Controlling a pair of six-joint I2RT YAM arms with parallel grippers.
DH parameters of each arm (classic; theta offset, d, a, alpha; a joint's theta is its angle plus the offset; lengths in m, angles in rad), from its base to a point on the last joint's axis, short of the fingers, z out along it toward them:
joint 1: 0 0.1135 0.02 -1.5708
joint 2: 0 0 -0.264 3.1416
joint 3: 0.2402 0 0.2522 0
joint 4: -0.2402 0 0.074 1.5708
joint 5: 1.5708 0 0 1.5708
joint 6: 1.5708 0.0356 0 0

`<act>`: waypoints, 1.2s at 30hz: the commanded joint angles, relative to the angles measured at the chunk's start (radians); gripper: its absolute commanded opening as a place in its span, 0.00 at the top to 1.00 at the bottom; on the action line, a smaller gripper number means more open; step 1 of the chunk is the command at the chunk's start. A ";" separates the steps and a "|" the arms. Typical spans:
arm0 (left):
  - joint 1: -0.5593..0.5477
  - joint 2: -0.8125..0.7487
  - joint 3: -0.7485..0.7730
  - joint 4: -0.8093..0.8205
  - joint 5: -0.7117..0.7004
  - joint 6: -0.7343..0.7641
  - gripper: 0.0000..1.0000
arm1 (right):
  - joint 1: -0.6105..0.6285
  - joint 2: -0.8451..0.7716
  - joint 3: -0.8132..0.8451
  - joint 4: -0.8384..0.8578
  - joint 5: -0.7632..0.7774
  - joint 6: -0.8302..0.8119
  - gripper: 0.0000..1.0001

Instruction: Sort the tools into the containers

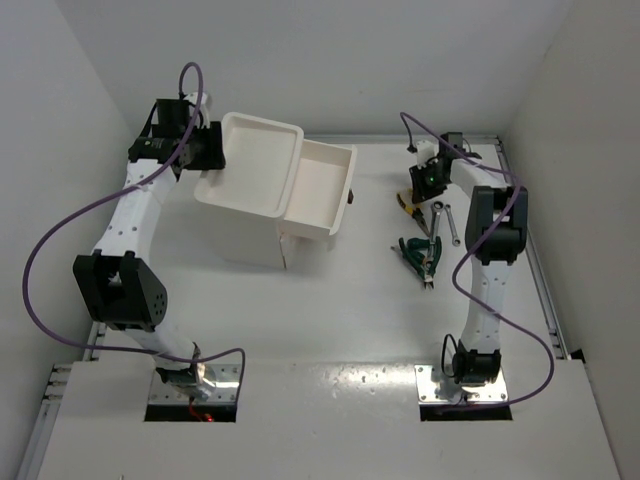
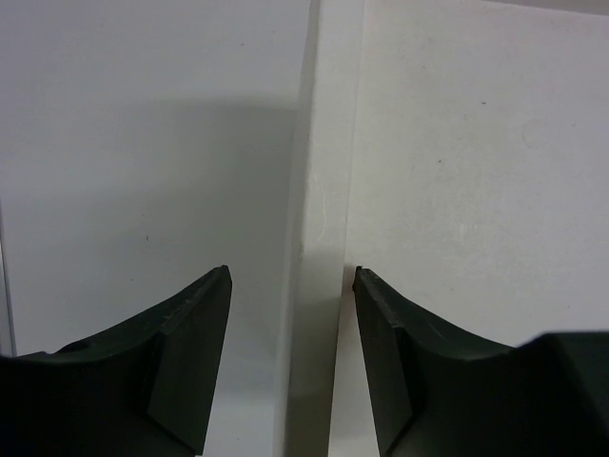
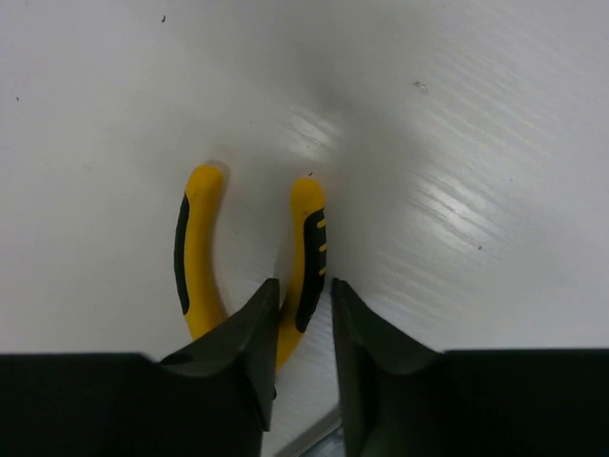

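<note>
Far left, the left tool (image 1: 207, 150) stands spread astride the left rim (image 2: 319, 190) of the white drawer unit (image 1: 240, 235), the rim between its fingers with a gap on one side. One drawer (image 1: 312, 222) juts out to the right, its dark handle (image 1: 352, 197) towards the tools. Well right of it on the surface (image 1: 330, 320), the right tool (image 3: 304, 290) is closing on one handle of the yellow pliers (image 3: 195, 248). Two wrenches (image 1: 437, 216) lie just nearer, and the green pliers (image 1: 418, 250) nearer again.
</note>
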 commanded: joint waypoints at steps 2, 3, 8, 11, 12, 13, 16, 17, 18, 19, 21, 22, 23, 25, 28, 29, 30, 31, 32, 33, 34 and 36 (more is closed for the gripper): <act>0.004 0.035 0.003 -0.045 0.002 0.016 0.40 | 0.017 0.011 0.033 -0.050 0.041 -0.032 0.81; 0.004 0.035 0.003 -0.045 0.002 0.016 0.40 | 0.017 0.011 0.023 -0.041 0.041 -0.041 0.88; 0.004 0.035 -0.006 -0.045 0.002 0.016 0.40 | 0.017 -0.053 0.012 -0.031 0.027 -0.012 1.00; 0.004 0.035 -0.006 -0.045 0.011 0.016 0.40 | 0.008 -0.113 0.041 -0.018 -0.008 0.098 1.00; 0.004 0.035 -0.006 -0.045 0.011 0.016 0.40 | 0.008 -0.165 0.056 -0.005 -0.027 0.140 1.00; 0.004 0.035 -0.006 -0.045 0.011 0.016 0.40 | 0.008 -0.194 0.056 -0.004 -0.027 0.213 1.00; 0.004 0.035 -0.006 -0.045 0.011 0.016 0.40 | -0.002 -0.307 0.093 0.005 -0.027 0.319 1.00; 0.004 0.035 -0.006 -0.045 0.011 0.016 0.40 | -0.002 -0.334 0.093 -0.006 -0.027 0.409 1.00; 0.004 0.035 -0.006 -0.045 0.011 0.016 0.40 | -0.002 -0.360 0.102 -0.006 -0.027 0.453 1.00; 0.004 0.035 -0.006 -0.045 0.011 0.016 0.40 | -0.012 -0.387 0.102 -0.015 -0.027 0.494 1.00; -0.006 0.025 -0.006 -0.045 0.011 0.025 0.40 | -0.012 -0.467 0.093 -0.015 -0.063 0.662 1.00; -0.006 0.025 -0.006 -0.045 0.011 0.025 0.40 | -0.012 -0.489 0.093 -0.015 -0.064 0.663 1.00; -0.006 0.025 -0.006 -0.045 0.011 0.025 0.40 | -0.012 -0.533 0.082 -0.005 -0.105 0.742 1.00; -0.006 0.025 -0.006 -0.045 0.011 0.025 0.40 | -0.012 -0.590 0.041 0.120 -0.175 0.832 1.00; -0.015 0.025 -0.016 -0.045 0.011 0.025 0.40 | 0.021 -0.702 -0.095 0.303 -0.203 1.042 1.00; -0.015 0.025 -0.016 -0.045 0.011 0.025 0.40 | 0.059 -0.711 -0.112 0.371 -0.203 1.100 1.00; -0.015 0.025 -0.016 -0.045 0.011 0.025 0.40 | 0.084 -0.701 -0.112 0.371 -0.203 1.111 1.00; -0.015 0.025 -0.016 -0.045 0.011 0.025 0.39 | 0.109 -0.700 -0.112 0.384 -0.190 1.122 1.00; -0.024 0.016 -0.025 -0.045 0.011 0.025 0.39 | 0.151 -0.687 -0.112 0.405 -0.189 1.174 1.00; -0.024 0.016 -0.025 -0.045 0.011 0.016 0.39 | 0.173 -0.687 -0.126 0.417 -0.157 1.197 1.00; -0.024 0.016 -0.025 -0.045 0.011 0.016 0.39 | 0.195 -0.668 -0.126 0.417 -0.142 1.217 1.00; -0.033 0.016 -0.025 -0.045 0.011 0.016 0.39 | 0.245 -0.628 -0.114 0.393 -0.102 1.268 1.00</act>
